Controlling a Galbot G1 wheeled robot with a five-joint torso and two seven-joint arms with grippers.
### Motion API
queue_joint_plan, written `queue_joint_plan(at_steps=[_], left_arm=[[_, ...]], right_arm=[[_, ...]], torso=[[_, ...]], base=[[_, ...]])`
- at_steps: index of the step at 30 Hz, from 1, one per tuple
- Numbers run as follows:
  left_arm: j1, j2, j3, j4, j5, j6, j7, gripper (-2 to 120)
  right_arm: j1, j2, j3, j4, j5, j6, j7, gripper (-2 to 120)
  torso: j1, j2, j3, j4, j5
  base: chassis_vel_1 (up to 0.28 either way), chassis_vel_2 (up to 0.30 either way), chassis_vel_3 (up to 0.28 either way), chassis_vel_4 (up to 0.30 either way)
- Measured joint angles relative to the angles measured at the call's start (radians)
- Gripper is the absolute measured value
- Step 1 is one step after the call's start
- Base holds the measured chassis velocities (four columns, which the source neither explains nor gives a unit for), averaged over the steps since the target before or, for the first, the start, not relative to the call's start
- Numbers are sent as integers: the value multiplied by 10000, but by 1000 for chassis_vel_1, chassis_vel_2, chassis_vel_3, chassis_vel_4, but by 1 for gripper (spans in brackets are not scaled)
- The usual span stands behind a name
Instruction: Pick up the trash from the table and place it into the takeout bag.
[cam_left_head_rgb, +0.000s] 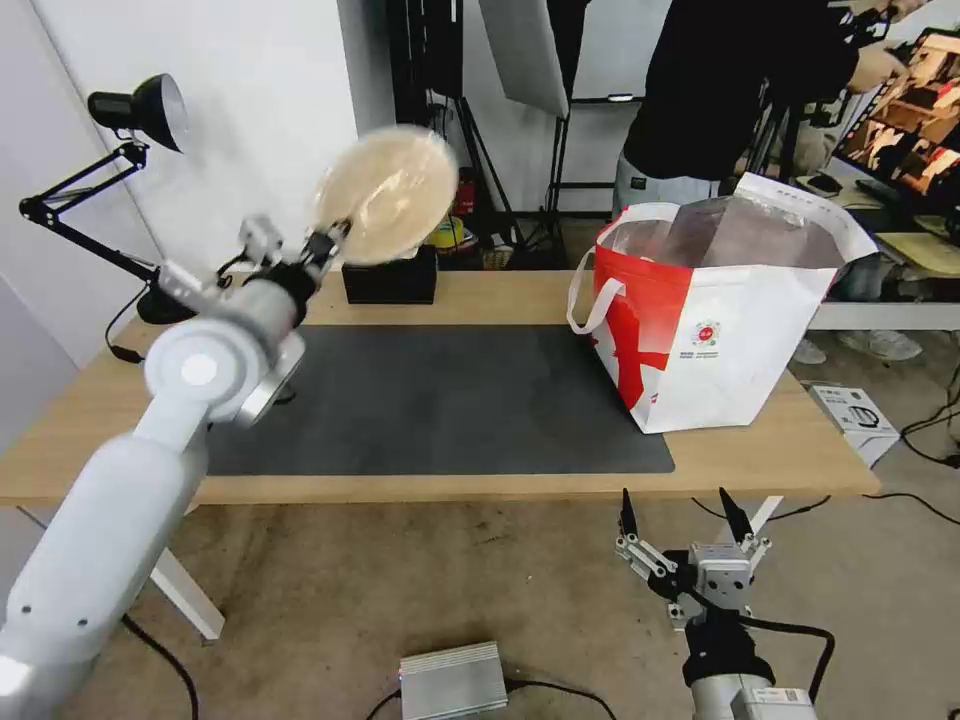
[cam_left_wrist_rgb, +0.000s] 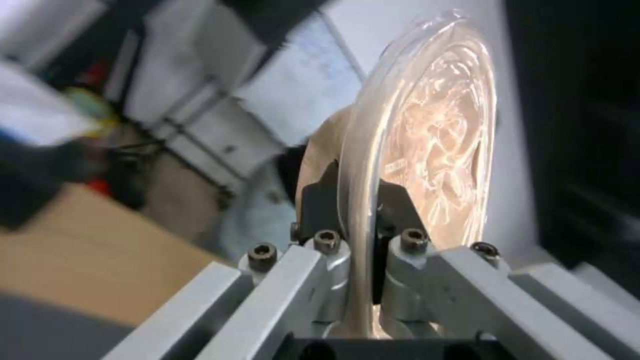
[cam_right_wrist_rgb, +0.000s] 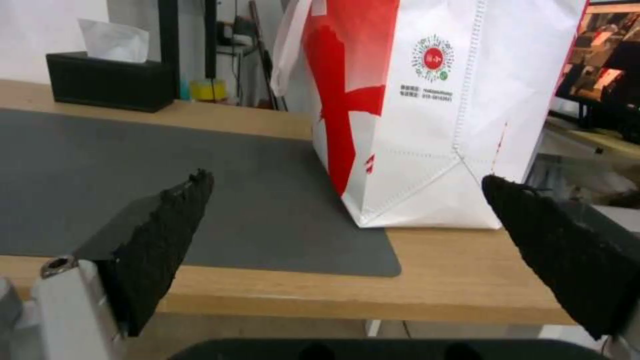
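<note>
My left gripper (cam_left_head_rgb: 325, 245) is shut on the rim of the beige pulp bowl (cam_left_head_rgb: 385, 195), a piece of the trash, and holds it tipped on edge in the air above the table's (cam_left_head_rgb: 760, 455) back left. In the left wrist view the black fingers (cam_left_wrist_rgb: 320, 200) pinch the bowl (cam_left_wrist_rgb: 427, 140), which carries a clear lid. The red-and-white takeout bag (cam_left_head_rgb: 720, 330) stands open at the right end of the dark grey mat (cam_left_head_rgb: 450, 400). My right gripper (cam_left_head_rgb: 685, 515) is held open in front of the table's front edge, facing the bag (cam_right_wrist_rgb: 427, 125).
A black tissue box (cam_left_head_rgb: 390, 280) sits at the back edge of the table, behind the mat. A black desk lamp (cam_left_head_rgb: 140, 110) stands at the back left corner. On the floor lie a grey metal box (cam_left_head_rgb: 452, 680) and a white carton (cam_left_head_rgb: 850, 415).
</note>
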Motion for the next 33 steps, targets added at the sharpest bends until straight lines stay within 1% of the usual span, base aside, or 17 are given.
queue_joint_plan(at_steps=[1,4,5,9,11,14,15,19,20,24,25,29,30,33], left_arm=[[-243,-129,274,85,-4,-74,228,1],[-720,-544,749,372,-3,-248,704,1],[-720,-544,749,372,-3,-248,704,1],[-1354,-1041,1383,986,118,-436,1228,1],[-1459,-1114,1496,1093,142,-446,1297,1],[-2069,-1570,2141,1695,221,-509,1581,1],[-2069,-1570,2141,1695,221,-509,1581,1],[-2733,-2188,2867,2604,352,-535,1710,1],[-2733,-2188,2867,2604,352,-535,1710,1],[-3262,-2807,3450,3612,520,-543,1840,1],[-3262,-2807,3450,3612,520,-543,1840,1],[-3853,-3434,4044,4762,761,-543,2072,1],[-3853,-3434,4044,4762,761,-543,2072,1],[-4268,-3732,4493,5403,874,-501,2205,1]], right_arm=[[0,0,0,0,0,0,0,100],[0,0,0,0,0,0,0,100],[0,0,0,0,0,0,0,100],[0,1,0,0,0,0,0,100],[0,0,0,0,0,0,0,100],[0,0,0,0,0,0,0,100],[0,0,0,0,0,0,0,100],[0,1,0,0,0,0,0,100],[0,1,0,0,0,0,0,100],[0,1,0,0,0,0,0,100],[0,1,0,0,0,0,0,100],[0,1,0,0,0,0,0,100],[0,1,0,0,0,0,0,100],[0,0,0,0,0,0,0,100]], torso=[[0,-1,0,-1,-1],[0,0,0,0,-1],[0,0,0,0,-1],[0,0,0,1,-1],[0,0,0,1,-2],[0,-1,0,-1,0],[0,-1,0,-1,0],[1,0,0,0,-1],[1,0,0,0,-1],[1,-1,0,-2,1],[1,-1,0,-2,1],[1,-1,0,0,-1],[1,-1,0,0,-1],[1,-1,0,-1,0]], base=[[0,0,0,0],[0,0,0,0],[0,0,0,0],[0,0,0,0],[0,0,0,0],[0,0,0,0],[0,0,0,0],[0,0,0,0],[0,0,0,0],[0,0,0,0],[0,0,0,0],[0,0,0,0],[0,0,0,0],[0,0,0,0]])
